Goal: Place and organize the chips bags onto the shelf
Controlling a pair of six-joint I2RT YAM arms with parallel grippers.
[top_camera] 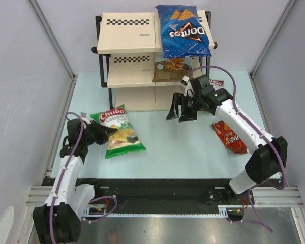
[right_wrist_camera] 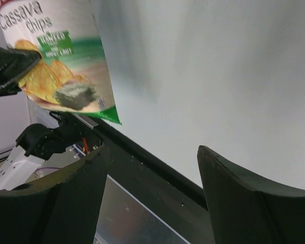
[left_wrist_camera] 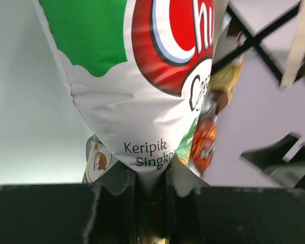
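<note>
My left gripper (top_camera: 102,133) is shut on the edge of the green-white Chuba Cassava bag (top_camera: 118,132), low over the table's left side. In the left wrist view the bag (left_wrist_camera: 142,76) is pinched between my fingers (left_wrist_camera: 117,203). My right gripper (top_camera: 180,109) is open and empty in front of the shelf (top_camera: 127,38). The right wrist view shows its wide-apart jaws (right_wrist_camera: 152,157) and the Chuba bag (right_wrist_camera: 56,61). The blue Doritos bag (top_camera: 183,31) lies on the top board. A brown-toned bag (top_camera: 169,70) lies on the middle board. The red Doritos bag (top_camera: 229,136) lies on the table at the right.
A small dark red bag (top_camera: 217,83) peeks out behind the right arm beside the shelf. White walls close in the table (top_camera: 183,147) on the left and right. A black rail (top_camera: 157,185) runs along the near edge.
</note>
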